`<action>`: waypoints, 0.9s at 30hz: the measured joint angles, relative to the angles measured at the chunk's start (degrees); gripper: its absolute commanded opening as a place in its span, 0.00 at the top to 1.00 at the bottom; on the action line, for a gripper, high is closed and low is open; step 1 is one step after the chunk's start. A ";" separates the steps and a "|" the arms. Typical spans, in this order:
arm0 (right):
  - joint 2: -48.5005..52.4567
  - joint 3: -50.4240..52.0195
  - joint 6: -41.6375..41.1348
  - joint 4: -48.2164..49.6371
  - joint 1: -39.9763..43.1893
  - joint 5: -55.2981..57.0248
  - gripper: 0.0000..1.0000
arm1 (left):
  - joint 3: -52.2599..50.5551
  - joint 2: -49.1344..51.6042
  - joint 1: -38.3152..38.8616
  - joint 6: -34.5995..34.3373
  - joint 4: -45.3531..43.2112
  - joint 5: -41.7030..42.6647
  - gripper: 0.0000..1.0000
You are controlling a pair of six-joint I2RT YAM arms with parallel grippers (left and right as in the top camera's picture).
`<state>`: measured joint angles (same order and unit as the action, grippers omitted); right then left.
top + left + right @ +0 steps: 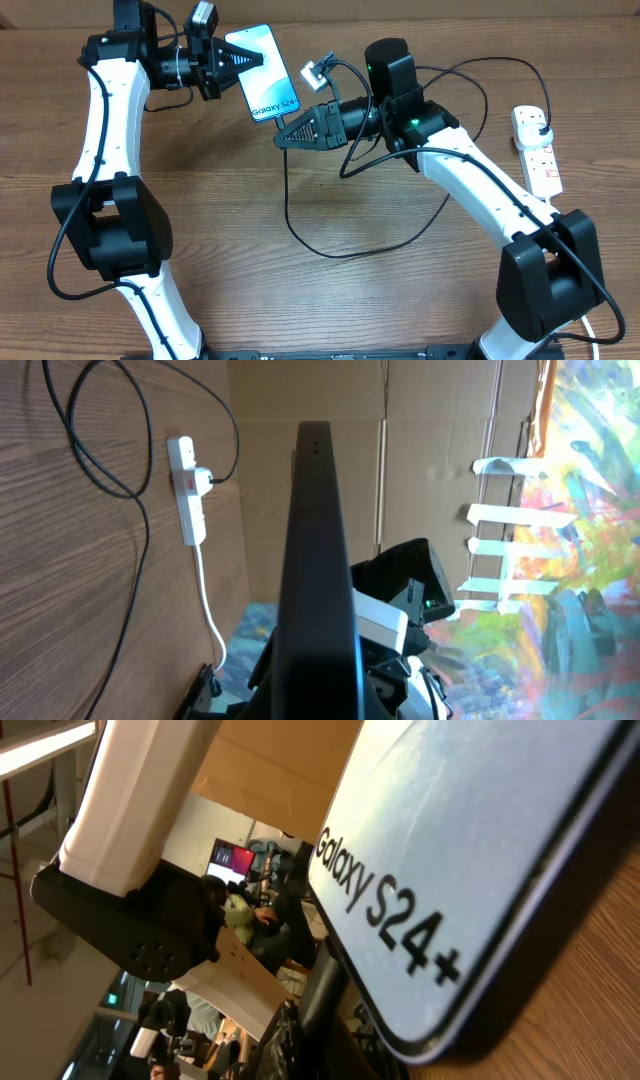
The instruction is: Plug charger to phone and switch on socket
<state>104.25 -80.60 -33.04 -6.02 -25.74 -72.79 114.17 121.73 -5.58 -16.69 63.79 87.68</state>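
My left gripper [226, 66] is shut on the phone [264, 72] and holds it above the table at the back, screen up and tilted. In the left wrist view the phone [316, 560] shows edge-on as a dark bar. My right gripper [288, 134] is shut on the connector end of the charger cable [300, 225], right at the phone's lower edge. The right wrist view shows the phone's screen [470, 850] very close; the connector tip is hidden there. The cable loops over the table to its white plug [541, 131] in the socket [537, 160].
The socket [188, 490] lies at the table's right edge with its thick white cord [208, 610] running off the table. The black cable loop [110, 470] lies on the wooden table between the arms. The left arm's white link [140, 790] is close before the right wrist.
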 measured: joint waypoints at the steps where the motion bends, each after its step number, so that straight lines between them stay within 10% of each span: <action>1: 0.00 0.07 -0.02 -0.04 0.11 -0.07 0.96 | 0.00 0.00 0.02 0.15 0.00 -0.02 0.96; 22: 0.00 0.26 -0.04 0.17 0.74 -0.57 0.96 | 0.22 0.00 0.33 0.35 -0.20 -0.02 0.96; 27: 0.00 0.26 -0.20 0.26 1.01 -0.13 0.83 | 0.22 0.00 0.37 0.57 0.04 -0.20 0.96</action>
<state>104.25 -80.34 -33.23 -5.76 -24.73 -72.93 114.39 121.73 -5.21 -16.12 63.83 87.48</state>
